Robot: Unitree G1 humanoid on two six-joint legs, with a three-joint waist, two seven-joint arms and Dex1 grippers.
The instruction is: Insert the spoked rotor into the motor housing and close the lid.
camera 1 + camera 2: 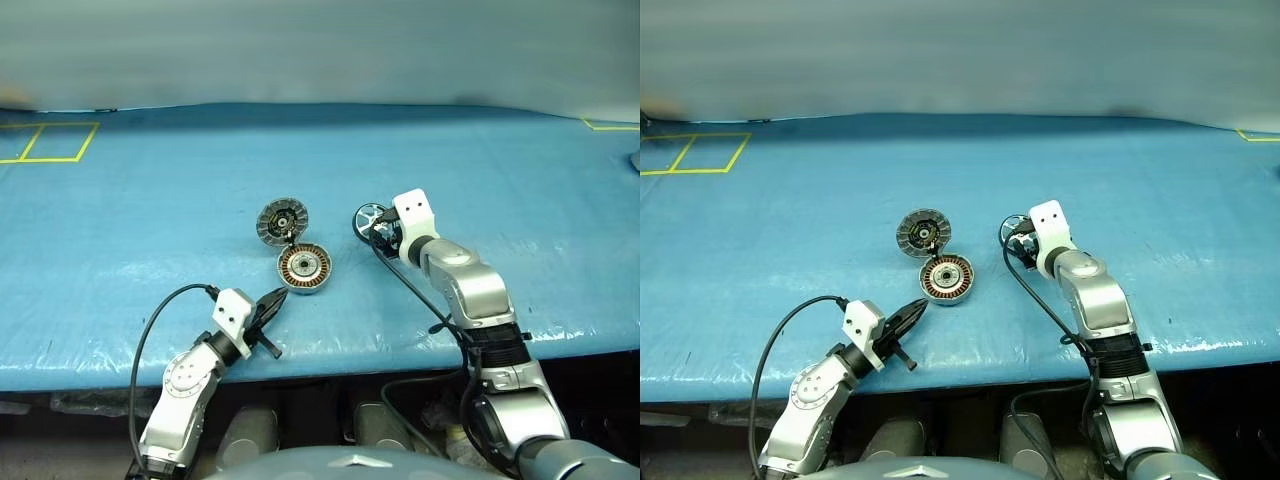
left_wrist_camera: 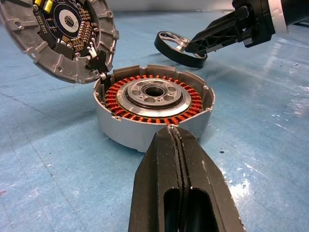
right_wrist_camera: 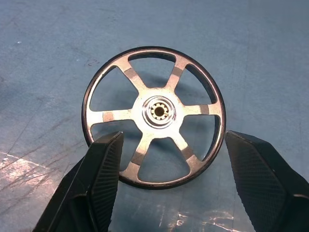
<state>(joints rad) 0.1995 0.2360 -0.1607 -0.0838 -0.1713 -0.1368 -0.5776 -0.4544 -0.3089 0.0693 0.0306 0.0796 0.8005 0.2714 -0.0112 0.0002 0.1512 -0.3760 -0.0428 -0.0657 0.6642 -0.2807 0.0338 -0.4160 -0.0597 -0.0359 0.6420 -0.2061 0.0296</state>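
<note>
At centre frame, the spread right end effector (image 3: 166,181) partly hides the wheel (image 3: 153,116) lying flat between its fingers; the left end effector (image 2: 179,159) is pressed together.

On the table (image 1: 120,220), the lid (image 1: 282,221) lies just behind the motor housing (image 1: 304,269), the spoked rotor (image 1: 369,220) to their right.

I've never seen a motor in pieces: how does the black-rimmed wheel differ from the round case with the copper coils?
The wheel is thin and open, with six silver spokes, a small hub and a black rim; the case is a thick grey puck filled with a ring of copper coils. The wheel lies alone between the open right pincer fingers; the case has its lid propped against its edge. Both are round and rest on the blue table.
</note>
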